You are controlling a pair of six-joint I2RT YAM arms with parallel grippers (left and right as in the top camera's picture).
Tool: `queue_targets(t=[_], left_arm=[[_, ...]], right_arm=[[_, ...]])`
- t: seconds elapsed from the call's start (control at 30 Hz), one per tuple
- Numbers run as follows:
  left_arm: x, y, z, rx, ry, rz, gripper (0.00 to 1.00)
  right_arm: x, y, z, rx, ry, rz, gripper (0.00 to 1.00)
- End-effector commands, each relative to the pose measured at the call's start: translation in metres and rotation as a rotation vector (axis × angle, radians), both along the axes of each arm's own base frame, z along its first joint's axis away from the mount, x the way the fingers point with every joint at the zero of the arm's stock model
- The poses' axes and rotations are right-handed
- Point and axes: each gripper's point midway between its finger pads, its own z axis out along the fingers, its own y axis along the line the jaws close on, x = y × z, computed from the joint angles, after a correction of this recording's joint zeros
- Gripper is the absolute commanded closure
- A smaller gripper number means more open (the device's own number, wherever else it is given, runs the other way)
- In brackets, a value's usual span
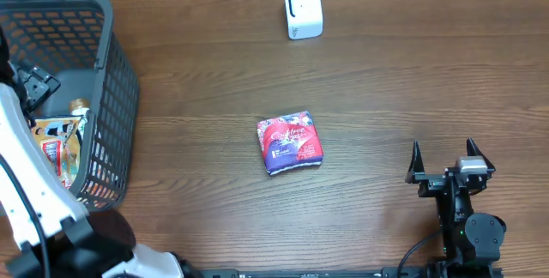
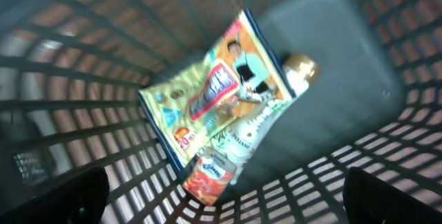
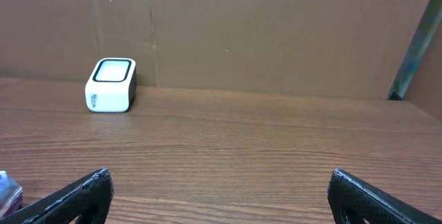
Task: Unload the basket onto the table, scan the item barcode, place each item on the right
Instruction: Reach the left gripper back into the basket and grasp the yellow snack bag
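Observation:
A red and purple packet (image 1: 290,143) lies flat mid-table, and a sliver of it shows at the left edge of the right wrist view (image 3: 5,191). The white barcode scanner (image 1: 303,9) stands at the table's far edge, upright and apart from everything (image 3: 110,86). My left gripper (image 1: 33,85) hangs open inside the dark basket (image 1: 116,81), above a gold snack bag (image 2: 221,89), a bottle (image 2: 298,68) and an orange tissue pack (image 2: 207,179); it (image 2: 224,203) holds nothing. My right gripper (image 1: 443,151) stands open and empty at the front right (image 3: 219,182), well right of the packet.
The basket's mesh walls (image 2: 83,58) close around the left gripper on all sides. A brown cardboard wall (image 3: 242,23) runs behind the scanner. Bare wooden tabletop (image 1: 412,72) lies between the packet, the scanner and the right arm.

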Motion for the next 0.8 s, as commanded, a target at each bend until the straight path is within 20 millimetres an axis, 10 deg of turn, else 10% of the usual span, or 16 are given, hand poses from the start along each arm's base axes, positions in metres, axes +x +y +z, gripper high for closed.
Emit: queue_targets(t=[0.0,0.33,0.77], left_arm=[[0.023,-0.008,-0.044,-0.16,0.055,-0.128,0.0],[0.031,0.007,-0.126,-0.26,0.275,-0.123,0.0],[0.042,0.028,-0.17,-0.215,0.34,-0.142,0.0]], right_arm=[[0.0,0.0,-0.002,-0.001,-0.005,-0.003,0.0],[0.0,0.0,-0.002,-0.001,-0.005,-0.003,0.0],[0.0,0.0,-0.001,-0.001,-0.005,-0.003,0.0]])
